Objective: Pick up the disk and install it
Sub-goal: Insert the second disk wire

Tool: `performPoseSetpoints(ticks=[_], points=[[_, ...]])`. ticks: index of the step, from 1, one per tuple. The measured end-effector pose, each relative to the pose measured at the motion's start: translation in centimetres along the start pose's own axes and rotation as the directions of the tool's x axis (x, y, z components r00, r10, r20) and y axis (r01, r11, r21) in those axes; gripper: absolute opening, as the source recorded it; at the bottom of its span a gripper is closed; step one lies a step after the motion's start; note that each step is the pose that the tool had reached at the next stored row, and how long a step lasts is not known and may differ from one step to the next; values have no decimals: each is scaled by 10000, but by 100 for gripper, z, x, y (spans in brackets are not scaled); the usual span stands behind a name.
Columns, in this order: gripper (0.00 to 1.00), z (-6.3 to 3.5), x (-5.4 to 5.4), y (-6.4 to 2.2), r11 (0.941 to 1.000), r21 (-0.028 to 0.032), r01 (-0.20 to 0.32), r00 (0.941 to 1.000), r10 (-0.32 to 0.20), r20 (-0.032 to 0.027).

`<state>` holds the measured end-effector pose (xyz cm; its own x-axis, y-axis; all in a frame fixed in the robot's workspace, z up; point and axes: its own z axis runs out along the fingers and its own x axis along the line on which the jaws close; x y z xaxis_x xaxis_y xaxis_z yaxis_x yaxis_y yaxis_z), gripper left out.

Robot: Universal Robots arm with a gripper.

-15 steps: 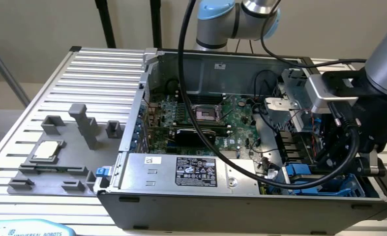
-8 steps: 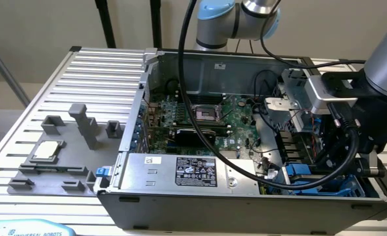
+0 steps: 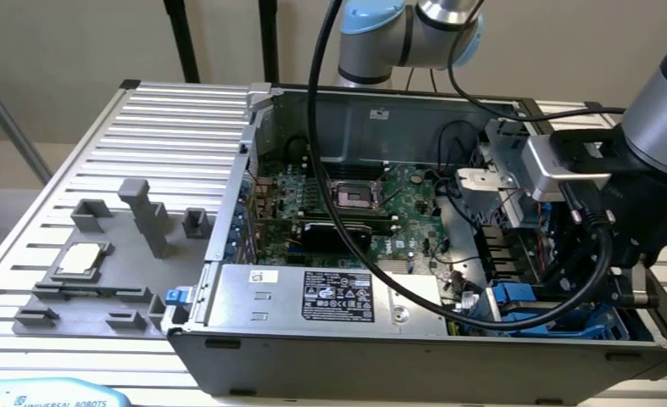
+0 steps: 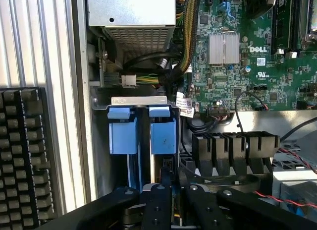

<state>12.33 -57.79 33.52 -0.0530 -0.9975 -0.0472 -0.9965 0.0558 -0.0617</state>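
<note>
We count two blue carriers standing upright side by side in the drive bay (image 4: 133, 100) at the case's (image 3: 424, 352) front corner. One is the disk (image 4: 162, 133), the other a second carrier (image 4: 122, 131) just beside it. They are parallel, with a thin gap between them.

One gripper (image 4: 168, 190) is low inside the case, directly over the disk's near edge. The jaws are nearly together, and the two black fingers (image 4: 157, 206) appear to pinch the disk's thin edge between them. The disk sits in the slot nearer the board (image 4: 247, 56). How deep it is seated, we can't tell.

In the exterior view the arm (image 3: 661, 110) comes in from that view's right and drops into the case. Blue parts show below it near the front wall.

Other counts:
- One PSU (image 3: 322, 292) with a black-and-white sticker, along the front wall.
- One board with one open socket (image 3: 353, 197).
- One grey fixture (image 3: 96, 288) on the ribbed table (image 3: 175, 110), outside the case on the exterior view's left.
- One square silver chip (image 3: 81, 259) lying in the fixture, well apart from the gripper.
- One keyboard (image 4: 22, 155) in the wrist view, beside the case wall.
</note>
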Motion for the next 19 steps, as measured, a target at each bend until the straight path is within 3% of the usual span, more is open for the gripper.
performPoseSetpoints(ticks=[2,3,6,11,19], points=[[18,-6,0,-1,10000,0,-1,10000,1,18],[24,-29,-1,-2,10000,-1,-1,10000,1,15],[24,-110,-4,8,10000,0,-1,10000,1,6],[24,-150,4,173,10000,16,0,10000,0,5],[24,-151,5,181,10000,15,4,10000,-5,7]])
